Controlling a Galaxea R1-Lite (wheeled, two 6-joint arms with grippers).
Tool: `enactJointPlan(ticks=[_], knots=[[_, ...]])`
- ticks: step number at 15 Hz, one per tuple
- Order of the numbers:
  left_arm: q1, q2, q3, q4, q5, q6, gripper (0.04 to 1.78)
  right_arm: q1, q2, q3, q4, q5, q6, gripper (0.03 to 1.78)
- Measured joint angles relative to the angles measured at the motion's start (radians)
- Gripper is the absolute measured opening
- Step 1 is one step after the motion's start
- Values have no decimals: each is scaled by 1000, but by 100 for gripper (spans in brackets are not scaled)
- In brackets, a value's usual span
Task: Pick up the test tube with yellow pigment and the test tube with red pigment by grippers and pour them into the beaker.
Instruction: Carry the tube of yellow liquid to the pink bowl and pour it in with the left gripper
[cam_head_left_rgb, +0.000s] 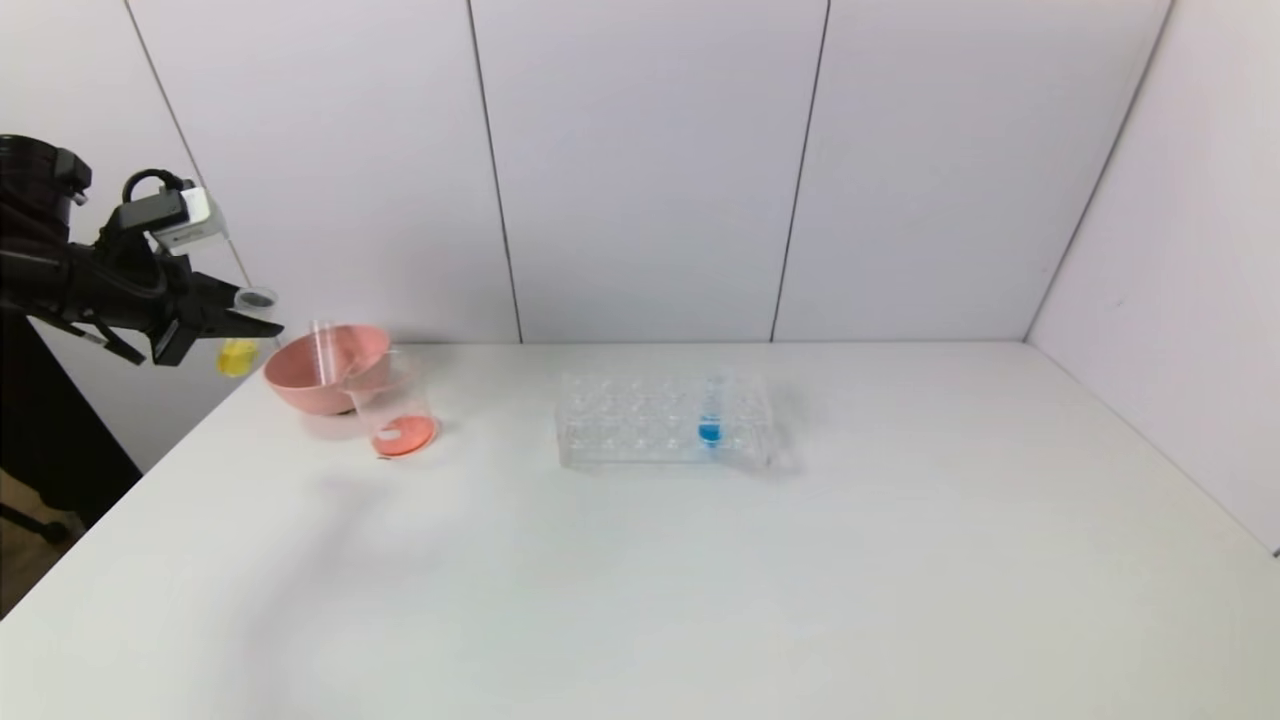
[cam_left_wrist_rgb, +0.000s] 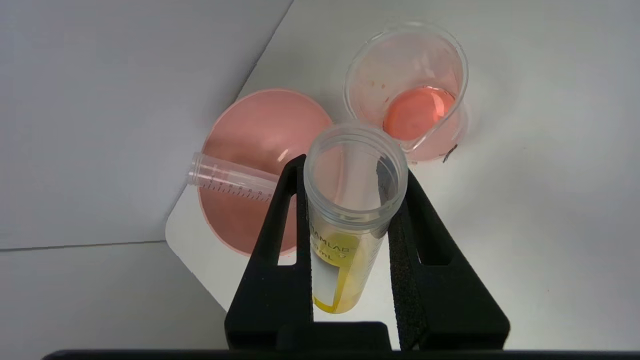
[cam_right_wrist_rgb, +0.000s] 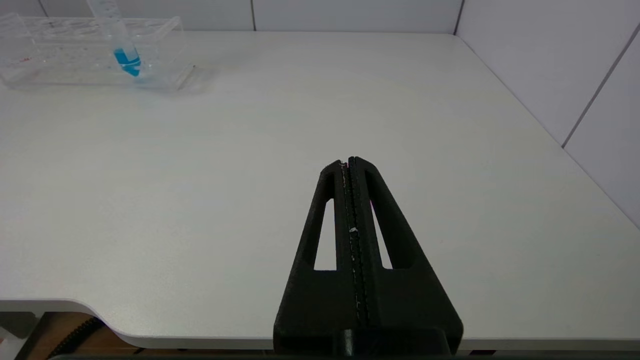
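Observation:
My left gripper (cam_head_left_rgb: 250, 325) is shut on the test tube with yellow pigment (cam_head_left_rgb: 239, 355), held upright in the air just off the table's far left corner; in the left wrist view the gripper (cam_left_wrist_rgb: 350, 167) clamps the tube (cam_left_wrist_rgb: 345, 240) near its open rim. The beaker (cam_head_left_rgb: 395, 410) stands beside the pink bowl and holds red-orange liquid (cam_left_wrist_rgb: 415, 112). An empty clear tube (cam_left_wrist_rgb: 230, 177) leans in the bowl; no tube with red liquid shows. My right gripper (cam_right_wrist_rgb: 348, 161) is shut and empty, low over the table's near right part, out of the head view.
The pink bowl (cam_head_left_rgb: 300, 385) sits at the table's far left, close beside the beaker. A clear tube rack (cam_head_left_rgb: 620, 425) with a blue-liquid tube (cam_head_left_rgb: 710, 420) stands mid-table at the back. Walls close the back and right sides.

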Motion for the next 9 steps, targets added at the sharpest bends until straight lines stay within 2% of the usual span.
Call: enactJointPlan(ticks=[6, 9], knots=[[-19, 58, -93, 104, 16, 155, 45, 0, 0, 0, 0, 0, 0, 11], [-36, 79, -109, 105, 34, 159, 45, 0, 0, 0, 0, 0, 0, 11]])
